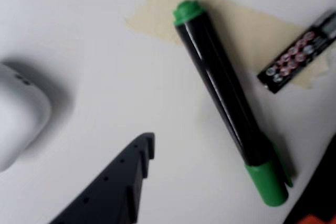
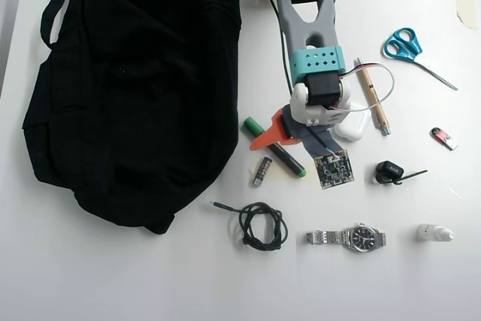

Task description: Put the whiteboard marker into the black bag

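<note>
This looks like a hobbyist's desk or small lab bench: a plain white table (image 2: 90, 276) with everyday odds and ends scattered around the gripper (image 2: 289, 140). Beyond the arm to the upper right in the overhead view lie blue-handled scissors (image 2: 409, 44); just beside the gripper sits a white earbud case (image 2: 352, 127). Below it lie a coiled black cable (image 2: 261, 225) and a steel wristwatch (image 2: 353, 237). Scraps of masking tape (image 1: 247, 30) stick to the tabletop near the gripper.
</note>
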Robot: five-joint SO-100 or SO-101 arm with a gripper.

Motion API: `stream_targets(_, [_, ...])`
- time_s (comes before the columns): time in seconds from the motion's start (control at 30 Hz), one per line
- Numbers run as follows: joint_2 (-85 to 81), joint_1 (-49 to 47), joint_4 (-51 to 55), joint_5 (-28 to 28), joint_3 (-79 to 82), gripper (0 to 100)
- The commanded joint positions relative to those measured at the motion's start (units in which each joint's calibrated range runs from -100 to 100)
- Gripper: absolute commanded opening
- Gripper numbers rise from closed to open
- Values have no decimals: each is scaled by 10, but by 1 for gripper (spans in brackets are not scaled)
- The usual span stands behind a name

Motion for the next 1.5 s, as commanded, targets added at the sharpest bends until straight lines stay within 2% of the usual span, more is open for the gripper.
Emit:
stream_targets(0.0, [4, -8, -14, -3, -16, 47])
stream_targets(0.8, [72, -5, -37, -33, -1, 46])
stream_targets(1.07, [72, -8, -37, -33, -7, 21])
stream_targets(1.33, [70, -10, -37, -33, -8, 16])
stream_targets(1.47, [63, -10, -19, -32, -9, 7])
